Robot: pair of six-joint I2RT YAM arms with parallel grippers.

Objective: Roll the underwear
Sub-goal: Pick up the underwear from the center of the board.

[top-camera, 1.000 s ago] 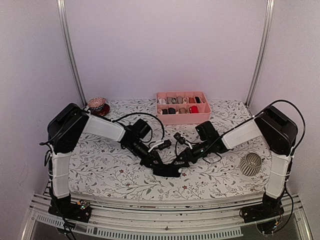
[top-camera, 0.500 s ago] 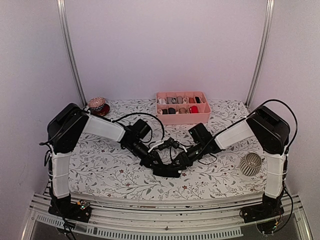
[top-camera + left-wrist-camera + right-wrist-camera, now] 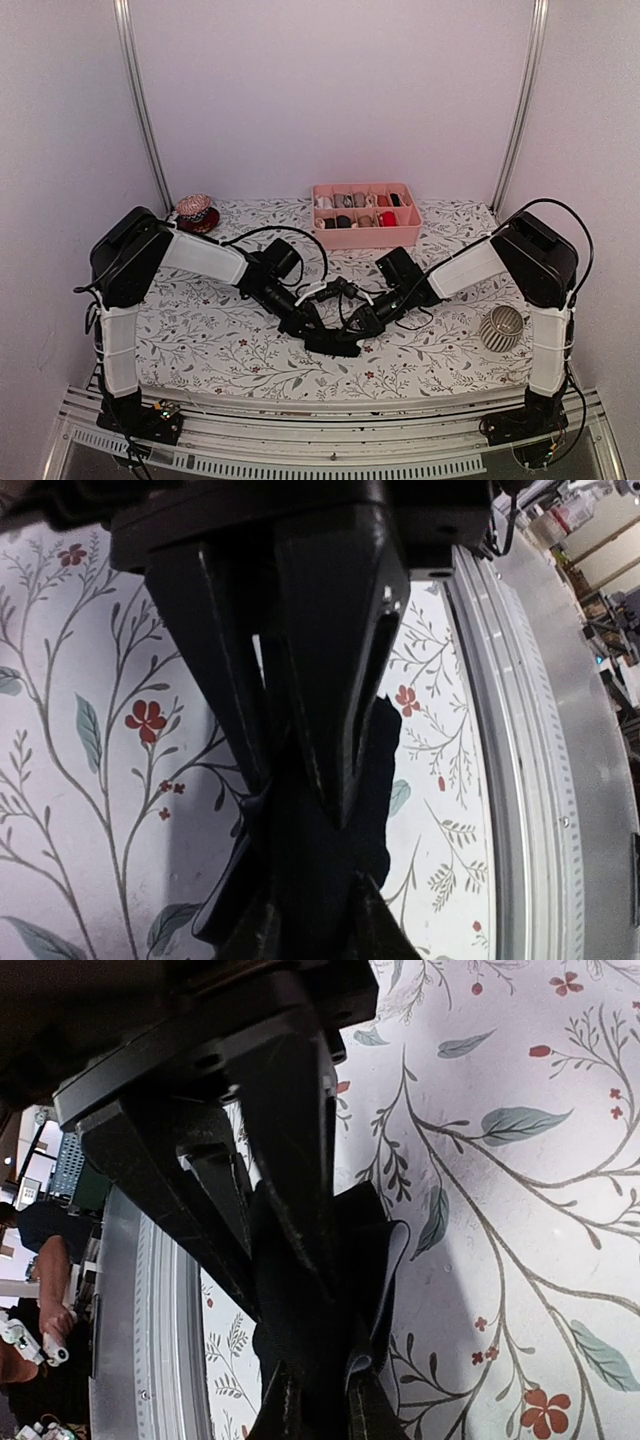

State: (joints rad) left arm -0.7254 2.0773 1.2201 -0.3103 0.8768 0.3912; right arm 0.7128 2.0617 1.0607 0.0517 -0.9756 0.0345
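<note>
On table (image 3: 220,345): left end effector (image 3: 318,328), right end effector (image 3: 352,322) pinch underwear (image 3: 338,345).

The top camera is looking down from behind both arms over the whole desk (image 3: 200,340). Wrist cameras are staring closely along the left tool (image 3: 300,805) and right tool (image 3: 290,1305), both sharing the black underwear (image 3: 370,1260).

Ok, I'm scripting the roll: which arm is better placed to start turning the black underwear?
Probably right: the right tool pinches a folded edge of the underwear, while the left tool also grips it and could anchor.
</note>
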